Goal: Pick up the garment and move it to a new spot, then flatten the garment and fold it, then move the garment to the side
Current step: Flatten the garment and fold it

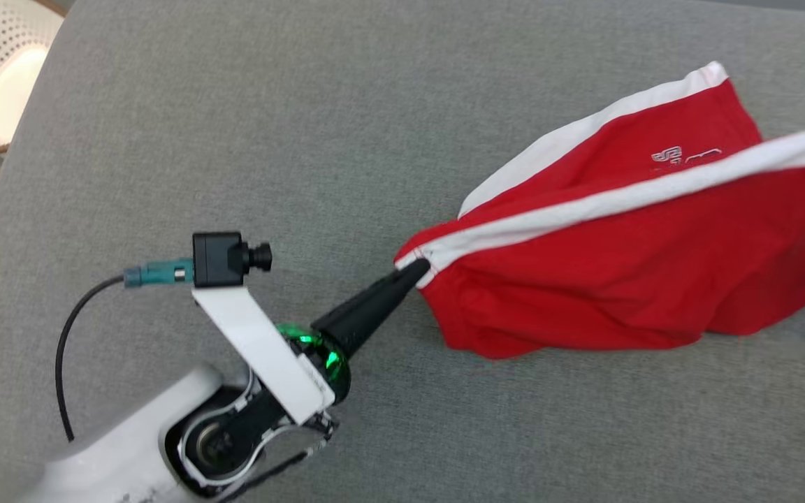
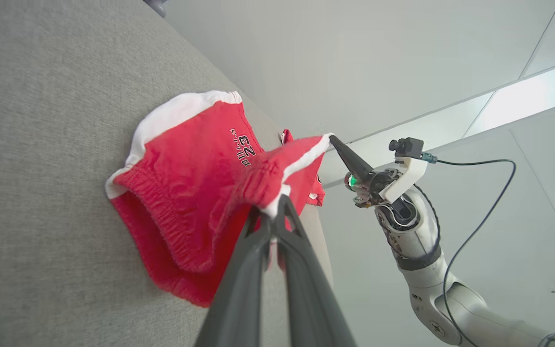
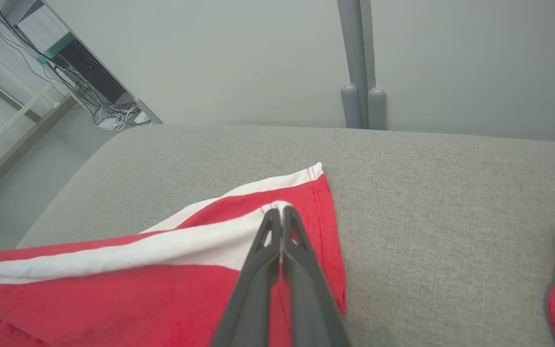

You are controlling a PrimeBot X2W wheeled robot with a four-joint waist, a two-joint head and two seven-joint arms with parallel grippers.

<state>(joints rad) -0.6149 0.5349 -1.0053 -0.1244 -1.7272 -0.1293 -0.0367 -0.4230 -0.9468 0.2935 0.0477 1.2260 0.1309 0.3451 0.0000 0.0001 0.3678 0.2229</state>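
Left pincer (image 1: pixel 415 269) of mine is clamped tight on the white trim (image 1: pixel 584 206) of the red shorts (image 1: pixel 619 279), at the trim's 8 o'clock end in the head view. From there the trim runs straight toward 2 o'clock. My right pincer (image 2: pixel 331 138), closed as well, pinches the trim's other end, seen at 1 o'clock from my left wrist. The shorts hang below that line, their lower folds resting on the grey cushion (image 1: pixel 235 105).

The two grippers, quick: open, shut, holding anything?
Left gripper: closed, pinching a corner of the red shorts.
Right gripper: closed, pinching the red shorts too.
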